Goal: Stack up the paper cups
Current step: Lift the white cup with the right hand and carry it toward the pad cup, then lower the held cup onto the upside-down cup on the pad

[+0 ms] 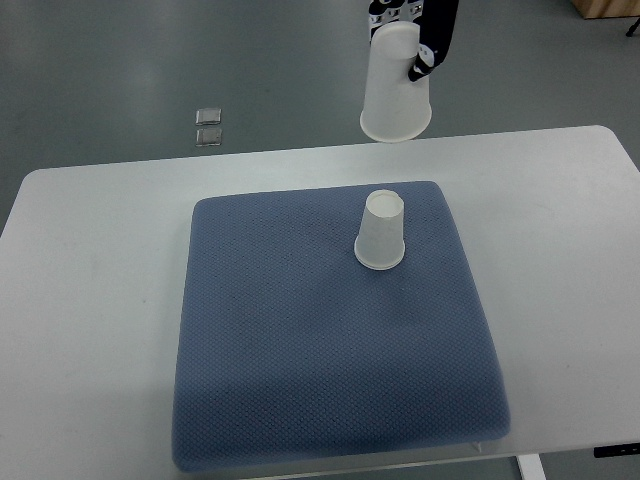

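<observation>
Grey floor behind, white table (90, 300) with a blue textured pad (300, 370) on it. One paper cup (381, 231) sits upside down on the pad's far right part, base up. Second cup (396, 85) is held in the air past the table's far edge, also mouth-down, well apart from the first. A hand (420, 35) at the top edge has its fingers wrapped around that cup's upper part; can't see which side its arm comes from, so not calling left or right. Step looks like carry-over and nest. To do it well: bring the held cup's mouth centred over the standing cup's base, keep it vertical, lower slowly, release only once seated; soft pad means the lower cup may tip if hit off-centre
</observation>
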